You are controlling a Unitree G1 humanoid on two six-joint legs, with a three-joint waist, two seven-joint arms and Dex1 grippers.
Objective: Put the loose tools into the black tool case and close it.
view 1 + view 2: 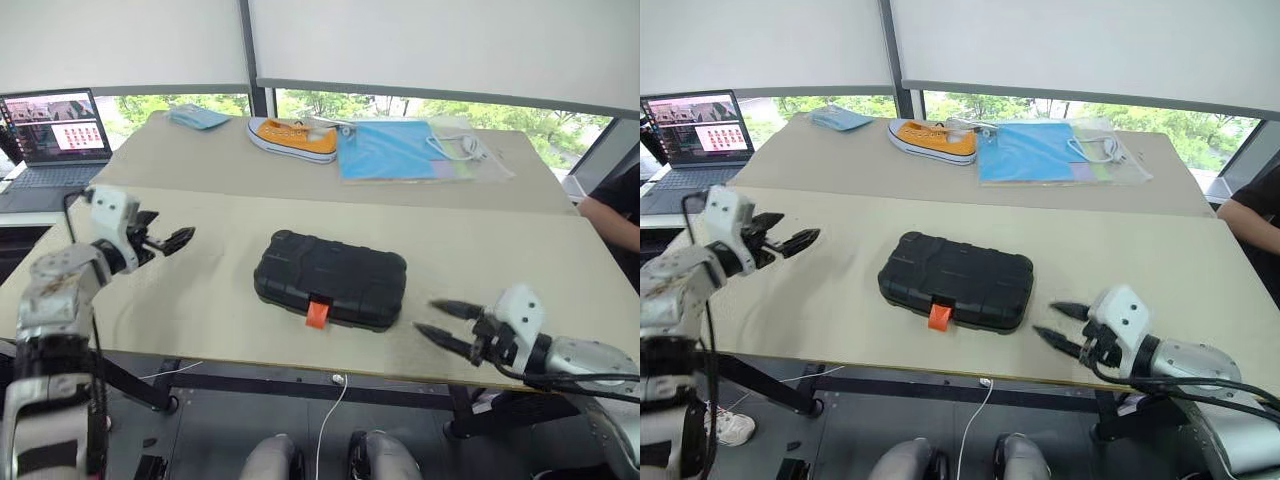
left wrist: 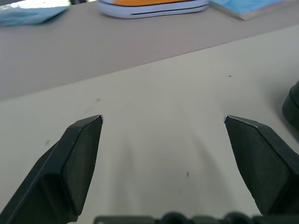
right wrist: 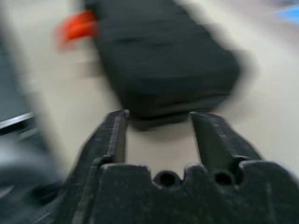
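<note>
You had the beige table (image 1: 200, 290) carrying the closed black tool case (image 1: 330, 278) near the middle of its front edge, orange latch (image 1: 317, 313) toward that edge. Your left gripper (image 1: 170, 240) hung over the table's left edge, jaws spread wide and empty. Your right gripper (image 1: 447, 325) sat by the front edge right of the case, partly open, holding nothing.

left gripper (image 1: 168, 241): 2 black tapered fingers, white housing
right gripper (image 1: 442, 323): same, black cable
forearms: silver-grey metal
</note>
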